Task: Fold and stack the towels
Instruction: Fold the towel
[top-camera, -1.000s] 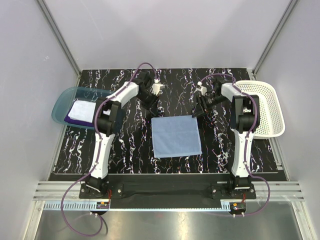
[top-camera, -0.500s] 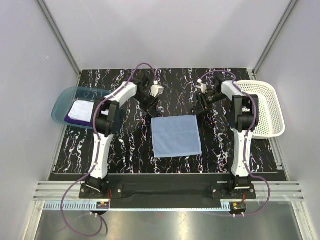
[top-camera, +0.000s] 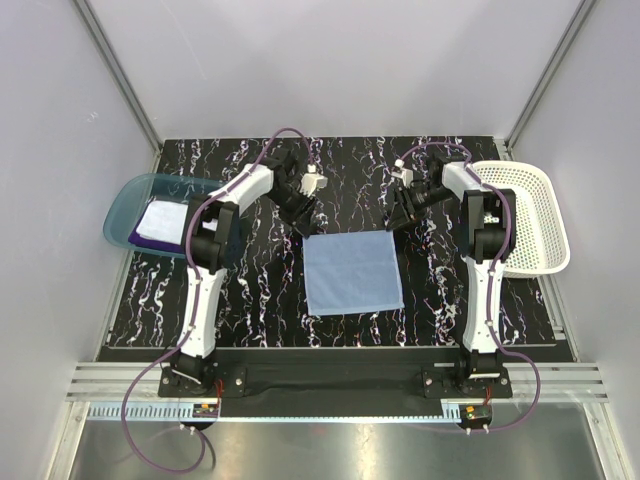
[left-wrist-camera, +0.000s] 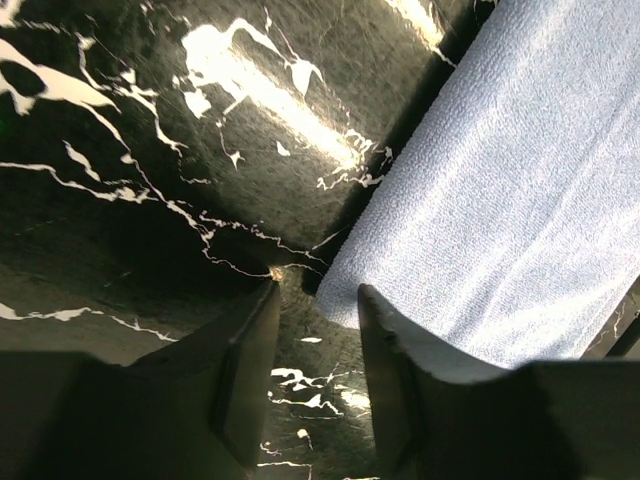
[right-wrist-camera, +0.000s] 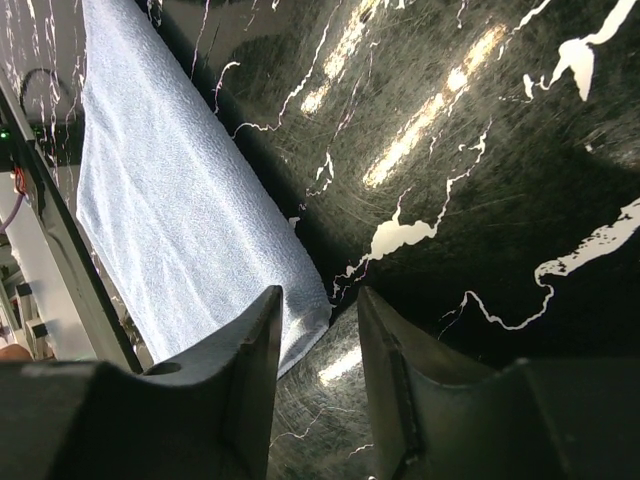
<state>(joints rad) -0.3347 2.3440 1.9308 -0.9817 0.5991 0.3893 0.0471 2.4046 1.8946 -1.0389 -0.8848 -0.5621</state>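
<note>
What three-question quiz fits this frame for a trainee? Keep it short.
1. True or false: the light blue cloth towel lies flat on the black marbled table.
2. The white cloth towel rests in: A the translucent teal plastic tray; B the white plastic mesh basket; C the table.
3. Fill in: the left hand and right hand stand ___ at the blue towel's far corners.
Key: 1 true; 2 A; 3 open.

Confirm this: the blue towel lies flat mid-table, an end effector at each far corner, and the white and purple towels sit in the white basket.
One point is wrong: the top view shows the white towel and purple towel in the teal tray, not the basket. Rest stands.
</note>
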